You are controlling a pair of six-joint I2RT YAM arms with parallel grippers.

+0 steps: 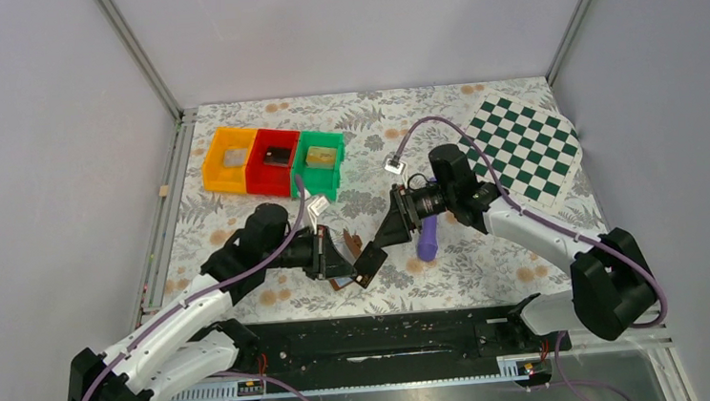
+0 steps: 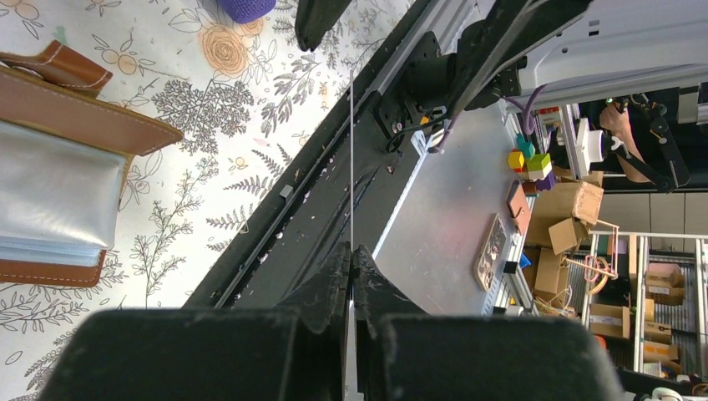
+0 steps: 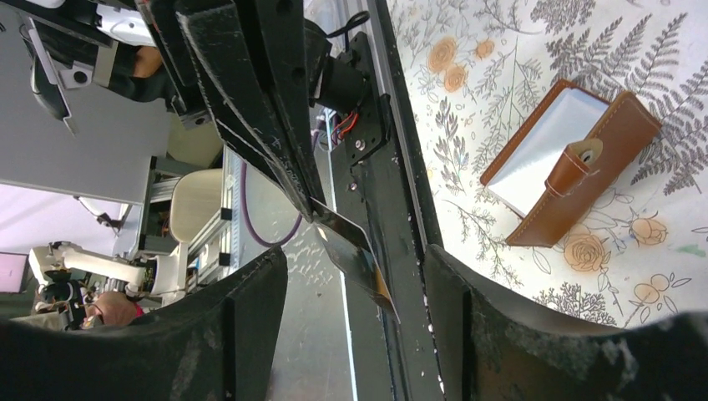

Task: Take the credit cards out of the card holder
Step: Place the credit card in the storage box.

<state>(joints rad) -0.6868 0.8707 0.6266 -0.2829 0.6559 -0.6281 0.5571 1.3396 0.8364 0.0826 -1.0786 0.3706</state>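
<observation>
Leather card holder (image 2: 58,209) partly cropped; left tool (image 2: 351,255) grips card (image 3: 349,244), right tool (image 3: 356,280) gapes.

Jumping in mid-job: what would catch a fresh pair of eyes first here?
The left gripper pinches a thin dark card in mid-air near the table's front edge, with the right gripper open and facing it. The card holder lies open on the floral cloth beside them, pale panels up. Farther back sit three coloured bins on the left and a green chequered mat on the right.
</observation>
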